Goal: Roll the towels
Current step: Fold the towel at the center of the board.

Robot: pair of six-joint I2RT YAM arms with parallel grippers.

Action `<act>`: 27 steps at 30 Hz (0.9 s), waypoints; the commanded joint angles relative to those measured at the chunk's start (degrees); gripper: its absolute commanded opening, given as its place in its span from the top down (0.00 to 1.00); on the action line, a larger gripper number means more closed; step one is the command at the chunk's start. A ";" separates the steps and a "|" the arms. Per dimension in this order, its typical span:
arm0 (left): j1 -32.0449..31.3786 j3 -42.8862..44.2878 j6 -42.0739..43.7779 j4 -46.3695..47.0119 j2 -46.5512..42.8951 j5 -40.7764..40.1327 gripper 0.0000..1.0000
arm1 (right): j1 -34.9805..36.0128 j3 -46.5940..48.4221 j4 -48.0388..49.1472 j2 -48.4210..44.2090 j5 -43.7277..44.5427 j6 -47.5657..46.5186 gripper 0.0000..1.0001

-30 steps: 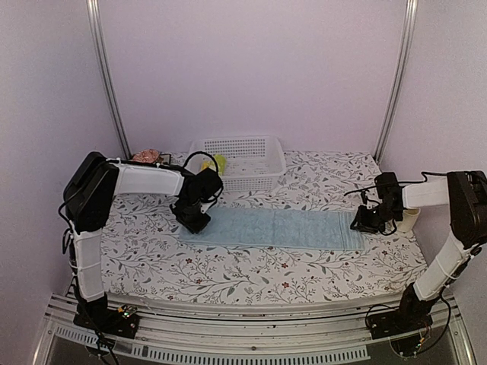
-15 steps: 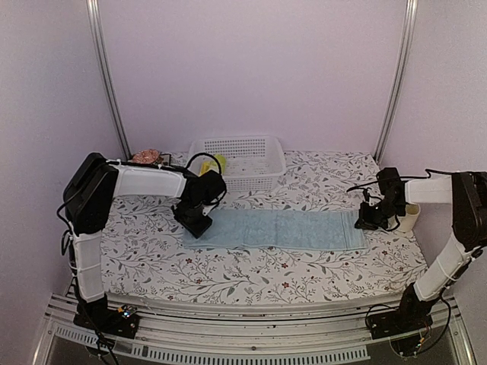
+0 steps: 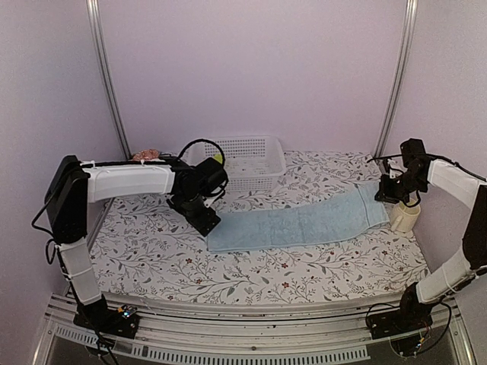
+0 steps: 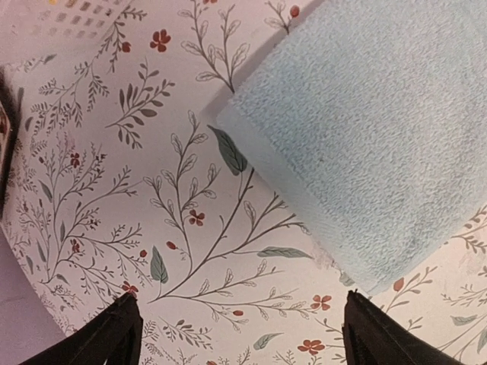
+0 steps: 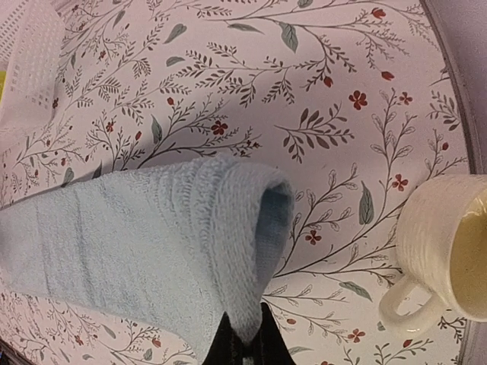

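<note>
On floral table (image 3: 152, 251), light blue towel (image 3: 297, 224), right pincer (image 5: 243, 344) clamped on its lifted end, left pincer (image 4: 242, 334) spread wide, empty.

A: The towel (image 3: 304, 222)?
B: Plain pale blue, on a white table cover (image 3: 251, 274) with grey-green sprigs, red flowers.
A: At three o'clock?
B: A cream mug (image 3: 405, 218). At twelve, white basket (image 3: 251, 179), yellow-green towel (image 3: 219, 160).

Soft, even, lilac-tinted light; faint shadows lie on the counter (image 3: 251, 274); wrist views are crisp, the top view grainier.
</note>
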 commanded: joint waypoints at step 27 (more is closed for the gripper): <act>1.51 -3.17 -3.01 0.49 -5.46 -1.67 0.03 | 30.17 13.45 10.65 8.93 -22.23 5.65 0.98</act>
